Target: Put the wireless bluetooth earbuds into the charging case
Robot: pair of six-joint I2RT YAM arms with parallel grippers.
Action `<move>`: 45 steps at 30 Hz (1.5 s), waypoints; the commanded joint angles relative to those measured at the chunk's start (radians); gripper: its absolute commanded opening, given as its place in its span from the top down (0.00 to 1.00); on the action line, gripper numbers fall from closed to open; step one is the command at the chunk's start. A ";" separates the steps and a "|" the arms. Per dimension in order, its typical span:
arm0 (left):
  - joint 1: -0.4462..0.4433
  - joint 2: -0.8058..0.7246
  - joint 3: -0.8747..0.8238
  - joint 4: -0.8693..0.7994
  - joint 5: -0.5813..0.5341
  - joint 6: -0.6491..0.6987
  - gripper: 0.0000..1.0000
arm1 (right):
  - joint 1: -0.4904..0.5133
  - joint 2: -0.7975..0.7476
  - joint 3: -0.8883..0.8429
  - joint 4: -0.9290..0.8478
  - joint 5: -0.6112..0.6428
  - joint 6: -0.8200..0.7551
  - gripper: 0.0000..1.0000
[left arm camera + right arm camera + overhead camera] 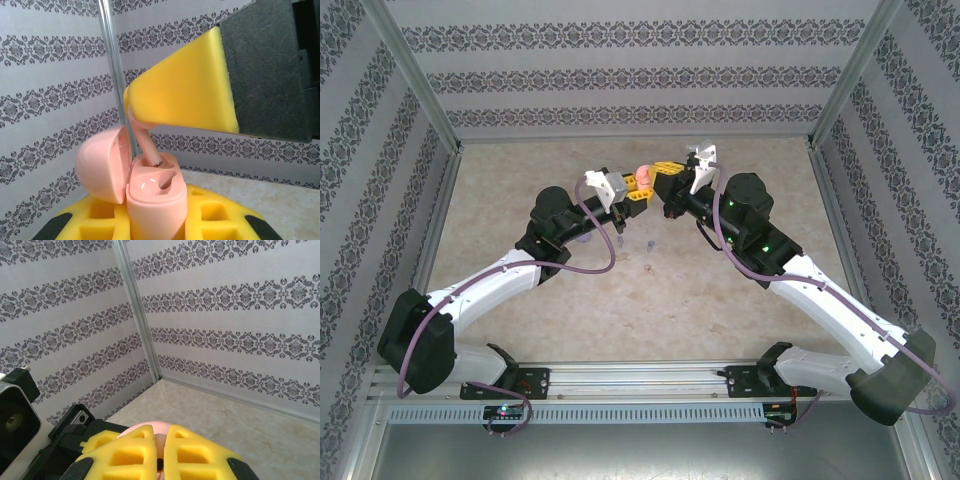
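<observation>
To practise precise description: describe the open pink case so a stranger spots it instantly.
Look over the far middle of the beige table. There the left gripper clamps a glossy pale pink rounded plastic case. Its lid stands open, and a pale pink earbud pokes stem-first into it.

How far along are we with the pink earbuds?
Done: pink case is open, clamped in the left gripper. In hand: right gripper holds a pink earbud, stem tip at one socket, not seated. Remaining: push it home, fill the empty second socket, shut the lid.
</observation>
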 commanded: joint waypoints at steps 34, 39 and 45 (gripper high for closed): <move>-0.019 0.017 0.041 0.016 0.021 0.013 1.00 | 0.038 0.001 0.018 0.038 0.002 -0.013 0.99; -0.019 0.012 0.042 0.017 0.020 0.014 1.00 | 0.038 -0.004 -0.002 0.032 0.015 -0.016 0.99; -0.019 0.000 0.044 0.016 0.017 0.019 1.00 | 0.036 -0.012 -0.023 0.024 0.025 -0.019 1.00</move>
